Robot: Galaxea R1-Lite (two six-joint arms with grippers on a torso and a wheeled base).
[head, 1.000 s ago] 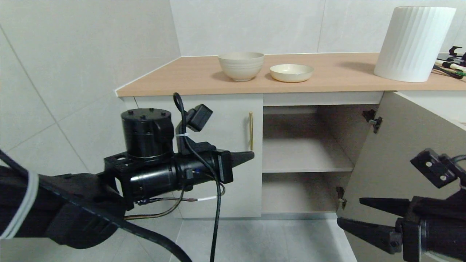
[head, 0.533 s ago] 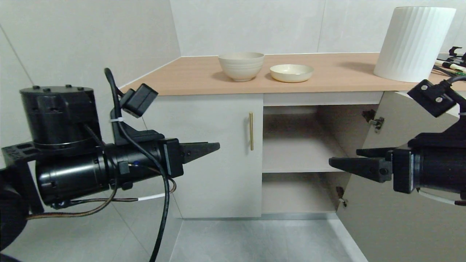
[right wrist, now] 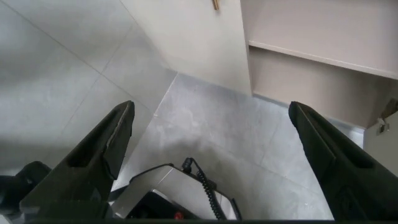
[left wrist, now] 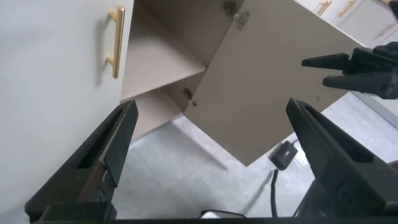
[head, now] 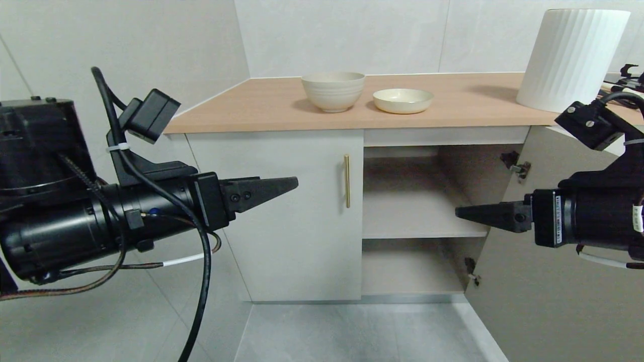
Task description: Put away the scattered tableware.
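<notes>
Bowl (head: 333, 90) and dish (head: 403, 100) sit mouth-up, abreast along the counter (head: 261, 108)

Head camera facing cabinet (head: 292, 216); wrist cameras, seemingly downward, sharing it.

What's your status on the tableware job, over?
Left gripper open, right gripper open, both empty. Bowl and dish on counter, untouched. Cabinet door open, nothing blocking the shelves.

Nothing legible; print on small white sticker (head: 557, 201) on black cylindrical right-wrist housing (head: 586, 223) too small to read
</notes>
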